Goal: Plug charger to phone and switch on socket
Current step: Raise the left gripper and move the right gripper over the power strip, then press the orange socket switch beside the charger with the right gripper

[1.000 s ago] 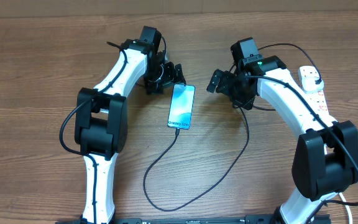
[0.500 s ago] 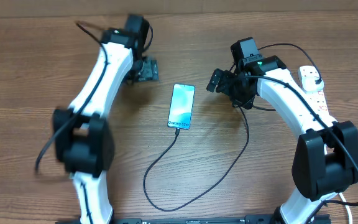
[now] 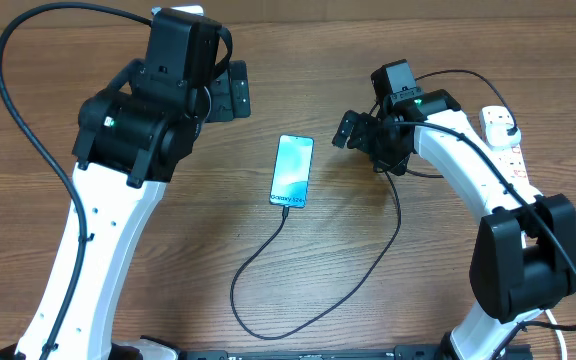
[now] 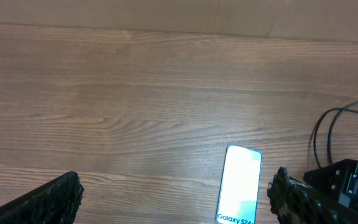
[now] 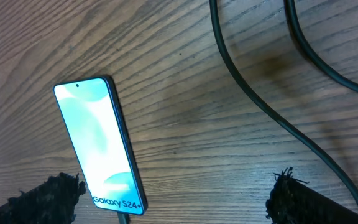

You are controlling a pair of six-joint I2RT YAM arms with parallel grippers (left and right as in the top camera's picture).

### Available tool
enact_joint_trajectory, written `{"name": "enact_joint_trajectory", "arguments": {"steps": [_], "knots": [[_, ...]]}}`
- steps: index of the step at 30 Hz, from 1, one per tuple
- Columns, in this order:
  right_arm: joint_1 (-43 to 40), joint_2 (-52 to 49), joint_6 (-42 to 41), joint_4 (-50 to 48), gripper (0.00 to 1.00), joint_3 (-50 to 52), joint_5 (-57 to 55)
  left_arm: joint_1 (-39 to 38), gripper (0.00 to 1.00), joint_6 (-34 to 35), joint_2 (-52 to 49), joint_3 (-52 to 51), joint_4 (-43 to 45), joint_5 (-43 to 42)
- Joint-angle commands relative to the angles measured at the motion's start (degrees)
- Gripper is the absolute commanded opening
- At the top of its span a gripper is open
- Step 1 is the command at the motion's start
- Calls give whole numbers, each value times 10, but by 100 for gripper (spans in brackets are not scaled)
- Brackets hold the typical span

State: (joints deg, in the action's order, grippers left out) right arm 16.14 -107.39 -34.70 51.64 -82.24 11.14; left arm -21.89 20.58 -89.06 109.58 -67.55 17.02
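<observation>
The phone [image 3: 293, 170] lies flat mid-table with its light-blue screen lit. It also shows in the left wrist view [image 4: 240, 183] and the right wrist view [image 5: 98, 143]. The thin black charger cable [image 3: 258, 255] meets the phone's near end, loops toward the front edge, then runs up under the right arm. The white power strip [image 3: 509, 152] lies at the far right, partly hidden by the right arm. My left gripper [image 3: 230, 92] is open and empty, raised up left of the phone [image 4: 173, 205]. My right gripper [image 3: 353, 130] is open and empty, just right of the phone [image 5: 176, 202].
A white plug block [image 3: 497, 121] with a black lead sits on the strip's far end. Black cables [image 5: 260, 106] cross the wood by the right gripper. A pale wall edge [image 4: 166, 15] runs along the table's far side.
My left arm has lifted away from the phone's upper left corner, rising and swinging left. The phone, the cable and the right arm have not moved.
</observation>
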Motion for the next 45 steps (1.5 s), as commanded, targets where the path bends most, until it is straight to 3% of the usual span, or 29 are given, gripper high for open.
{"name": "enact_joint_trajectory", "arguments": {"steps": [1,6,15,20,26,31,45], "knots": [[-9,13,8,-1,100,-25,-4,1,100,-9,-9,-3,0,14],[-50,13,43,49,100,-96,-4,1,100,-9,-16,-3,1,14],[-253,13,110,169,100,-280,-7,1,100,-9,-16,-5,1,14],[-369,12,118,179,100,-280,-1,1,100,-9,-16,-5,1,14],[-491,11,244,179,100,-280,59,1,100,-9,-16,-5,1,14],[-511,10,304,153,100,-252,54,1,100,-9,-16,-5,0,14],[-494,9,303,-21,100,-50,117,1,100,-9,-16,-5,0,14]]}}
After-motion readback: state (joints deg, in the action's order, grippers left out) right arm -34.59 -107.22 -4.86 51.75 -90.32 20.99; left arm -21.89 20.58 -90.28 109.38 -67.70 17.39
